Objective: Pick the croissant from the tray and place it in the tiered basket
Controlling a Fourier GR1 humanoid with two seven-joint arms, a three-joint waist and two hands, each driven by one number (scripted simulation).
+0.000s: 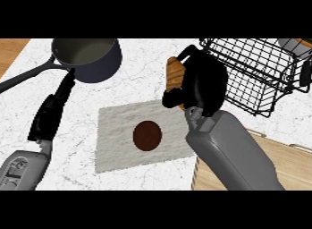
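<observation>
White marble-look desk (138, 53) fills most of the head view, with wood showing at the top left corner and along the lower right. Right robot hand (201, 85) is up in the middle-right of the view, black fingers curled round the croissant (174, 74), so it's got the thing gripped; only a golden-brown strip of the croissant pokes out on the hand's left side, the rest is hidden behind the palm. That puts the croissant lifted off the tray (119, 134) and just beside the left edge of the tiered basket (257, 76), not inside it as far as I can see. The basket is black wire, sitting at the top right, and it looks tilted in this angle, with a pale pot-like thing (297, 44) partly visible behind its top right corner, can't really tell what it is. There is a flat light grey square cloth mat lying on the desk below the hand, and a dark brown round item (147, 135) sits near its centre, touching the mat surface. Left robot hand (49, 116) is over on the left side, fingers stretched out straight and pointing up toward the saucepan (89, 56), holding nothing, so it's open. The saucepan is dark grey with a pale inside, standing at the top left with its long handle running out to the left edge.
</observation>
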